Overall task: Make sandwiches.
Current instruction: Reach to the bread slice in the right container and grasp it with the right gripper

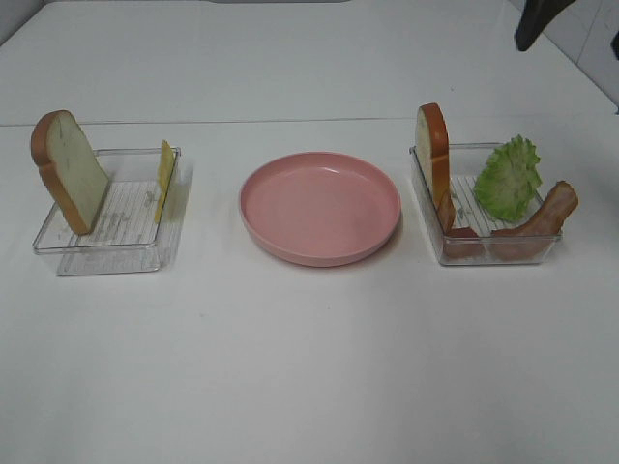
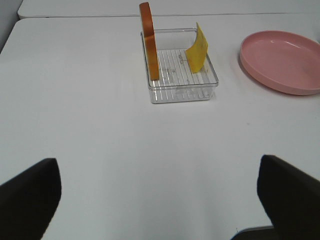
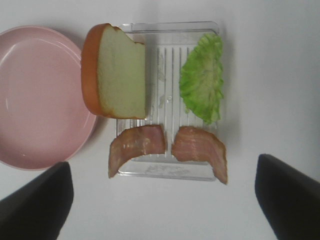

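No stacked sandwiches are in view; the ingredients stand apart. In the left clear tray [image 1: 106, 253], a bread slice [image 1: 70, 169] [image 2: 149, 40] and a yellow cheese slice [image 1: 165, 179] [image 2: 196, 48] stand on edge. The right clear tray [image 1: 484, 259] holds another bread slice [image 1: 433, 155] [image 3: 117, 70], frilly lettuce [image 1: 508, 179] [image 3: 202, 77] and two bacon strips [image 3: 137, 145] [image 3: 200, 150]. My left gripper [image 2: 157, 165] is open, well short of the left tray. Above the right tray, my right gripper [image 3: 162, 165] hangs open. Neither holds anything.
A round pink plate [image 1: 319, 205] [image 2: 280, 60] [image 3: 35, 95] sits empty between the two trays on the white table. A dark part of an arm [image 1: 542, 24] shows at the far right corner. A table seam runs behind the trays.
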### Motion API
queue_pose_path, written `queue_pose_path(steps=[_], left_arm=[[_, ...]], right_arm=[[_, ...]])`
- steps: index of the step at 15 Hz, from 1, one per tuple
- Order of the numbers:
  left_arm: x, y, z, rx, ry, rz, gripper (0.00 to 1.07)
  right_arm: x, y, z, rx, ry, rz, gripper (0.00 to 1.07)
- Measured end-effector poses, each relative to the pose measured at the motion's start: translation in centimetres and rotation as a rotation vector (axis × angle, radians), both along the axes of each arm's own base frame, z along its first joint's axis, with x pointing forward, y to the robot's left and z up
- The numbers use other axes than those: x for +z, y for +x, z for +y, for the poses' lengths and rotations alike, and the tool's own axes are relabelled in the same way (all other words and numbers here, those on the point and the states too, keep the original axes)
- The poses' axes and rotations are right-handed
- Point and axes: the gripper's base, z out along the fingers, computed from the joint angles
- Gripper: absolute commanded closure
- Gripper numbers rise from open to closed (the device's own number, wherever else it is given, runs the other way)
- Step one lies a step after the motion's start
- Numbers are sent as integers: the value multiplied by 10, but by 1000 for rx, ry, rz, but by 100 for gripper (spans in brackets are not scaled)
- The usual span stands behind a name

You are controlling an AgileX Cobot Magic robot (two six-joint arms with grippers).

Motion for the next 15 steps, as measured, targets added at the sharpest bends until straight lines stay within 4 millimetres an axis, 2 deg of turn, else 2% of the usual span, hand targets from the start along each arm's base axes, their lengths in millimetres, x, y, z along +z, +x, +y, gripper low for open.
queue_pose_path(steps=[2, 4, 7, 9, 11, 13, 15], left_arm=[[0, 0, 0, 0, 0, 0, 6], [0, 0, 0, 0, 0, 0, 6], [0, 0, 0, 0, 0, 0, 6], [0, 0, 0, 0, 0, 0, 6], [0, 0, 0, 0, 0, 0, 6], [0, 0, 0, 0, 0, 0, 6], [0, 0, 0, 0, 0, 0, 6]], right_arm=[[-15, 18, 17, 36, 5, 20, 12], [-43, 45, 48, 96, 8, 50, 12], [-71, 65, 69, 126, 36, 79, 12], [-96, 77, 74, 127, 43, 118, 12], [-113, 81, 75, 126, 35, 153, 12], [-142, 86, 76, 125, 21, 209, 12], [-156, 88, 76, 126, 15, 237, 12]])
